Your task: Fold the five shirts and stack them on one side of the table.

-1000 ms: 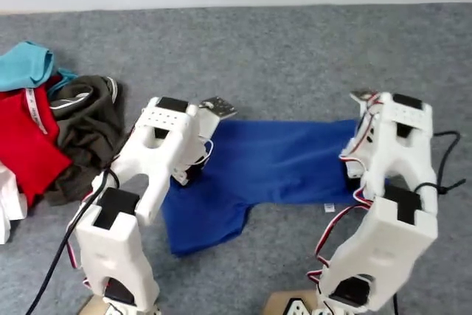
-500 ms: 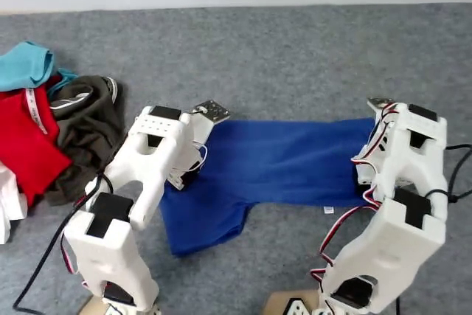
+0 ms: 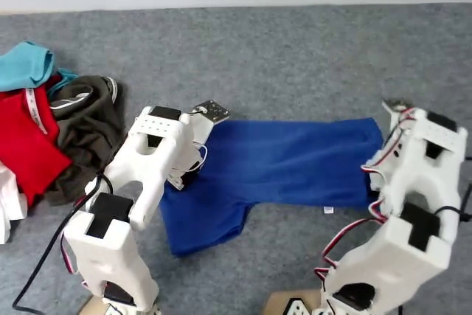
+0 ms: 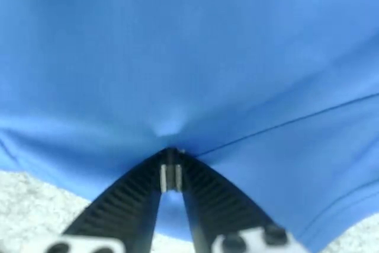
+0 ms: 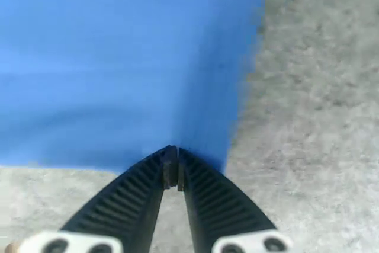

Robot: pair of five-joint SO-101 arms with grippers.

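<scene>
Vs 1 s ago: right tool (image 5: 172,173) has shifted outward, away from left tool (image 4: 170,176), sliding over the blue shirt (image 3: 280,160) toward its edge; more of shirt's right end now uncovered. Both tools are shut on top of blue cloth, shirt spread btwn them on the surface (image 3: 295,57). Count: 2 tools, 5 shirts: 1 blue, plus 4 heaped beyond left tool: teal (image 3: 26,64), red (image 3: 26,142), olive (image 3: 88,127), white (image 3: 7,197).

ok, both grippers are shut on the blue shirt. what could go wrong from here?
1. The right gripper presses on the blue shirt near its edge; moving further out could take it off the cloth.
2. The left gripper only presses on top of the cloth, so it may slip too.
3. One sleeve sticks out toward the arms; a fold made now could come out lopsided.
</scene>
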